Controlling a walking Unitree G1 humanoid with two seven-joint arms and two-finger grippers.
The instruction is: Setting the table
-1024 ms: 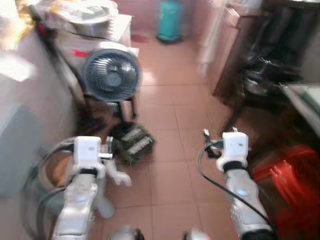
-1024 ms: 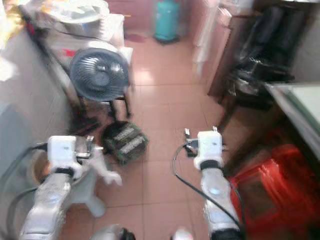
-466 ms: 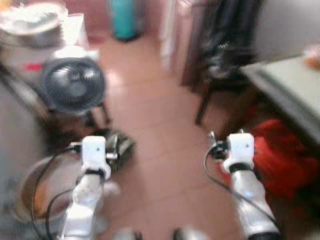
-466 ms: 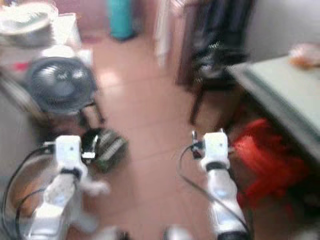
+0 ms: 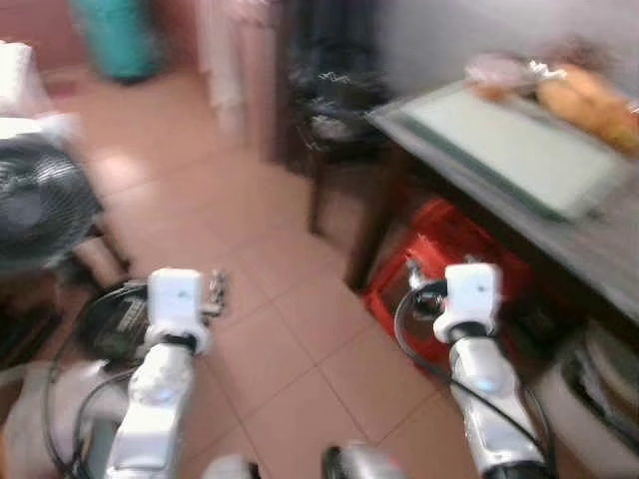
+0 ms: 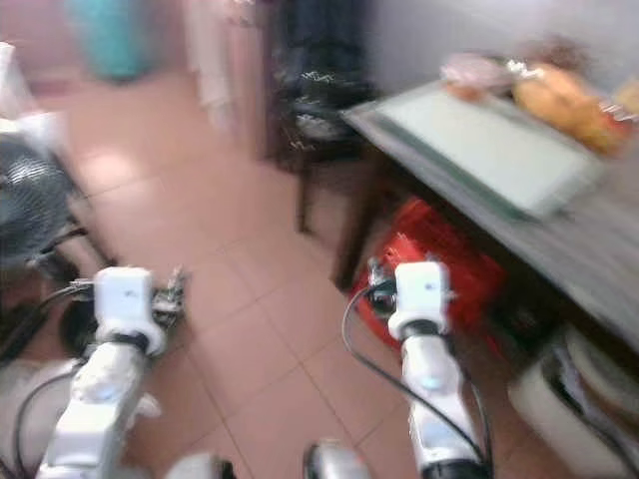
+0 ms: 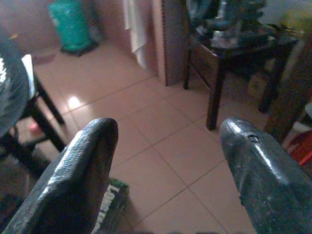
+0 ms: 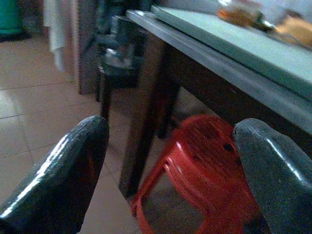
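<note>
At the upper right of the frame sits the bench (image 5: 519,150) I must set, food bags (image 5: 589,100) along its far edge. I carry the left tool (image 7: 165,161) and right tool (image 8: 170,165) wide and empty, ready to grasp. Red stools (image 8: 204,165) are tucked beneath, out of the walkway.

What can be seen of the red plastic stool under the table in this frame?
The red plastic stool stands on the tiled floor beneath the grey-edged table, close beside one of the table's dark legs. It looks like moulded plastic, with a rounded seat pierced by small holes and legs that splay outward. It may be several stools stacked, but blur makes that uncertain. It appears upright. Nothing rests on it, and no end effector touches it; the right end effector, fingers apart, points toward it from a distance.
</note>
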